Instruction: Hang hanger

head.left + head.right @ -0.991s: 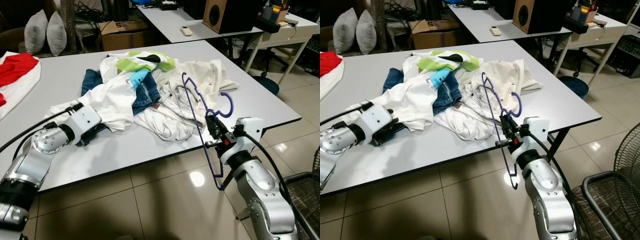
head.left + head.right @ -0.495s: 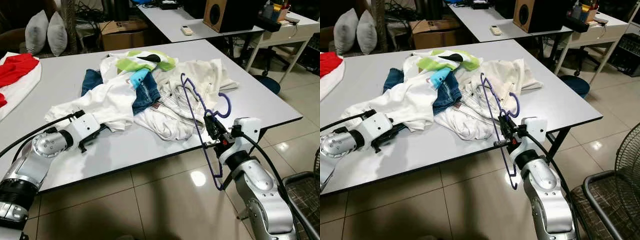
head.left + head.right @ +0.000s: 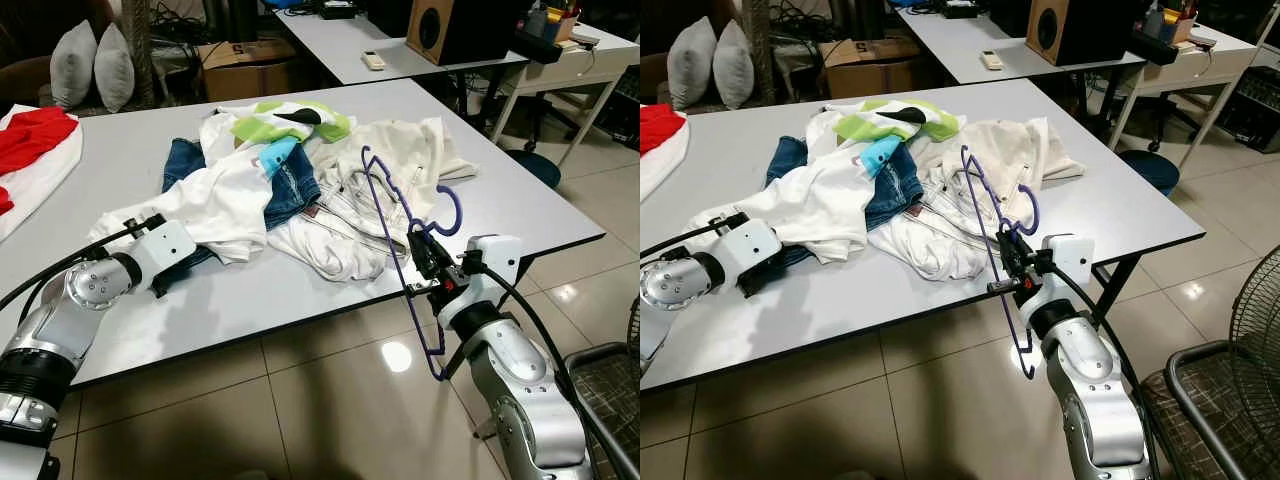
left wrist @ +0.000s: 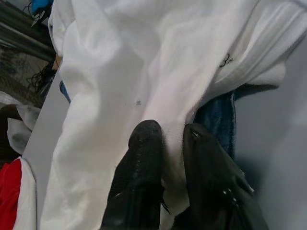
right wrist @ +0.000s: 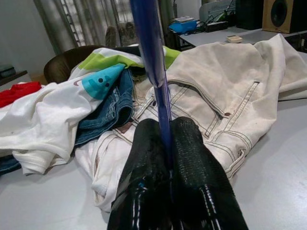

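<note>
Pinching white shirt (image 3: pixel 215 200) at pile edge: left gripper (image 4: pixel 165 143) has slid back in from bare tabletop (image 3: pixel 250 290) within last half second, fingers nipping fabric fold. Right gripper (image 5: pixel 168 143) unchanged, clenched on purple hanger (image 3: pixel 400 235), held upright at tabletop's near edge beside white jeans (image 3: pixel 380 190). Reads as garment pickup for hanger starting. Containers: cardboard box (image 3: pixel 235 65) in background, contents not visible.

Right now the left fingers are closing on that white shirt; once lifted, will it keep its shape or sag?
It will probably sag: the white shirt lies crumpled and folded on the table, and in the wrist view a soft fold of it sits between the left gripper fingers. It looks light. It overlaps the jeans, so lifting it may drag them along.
</note>
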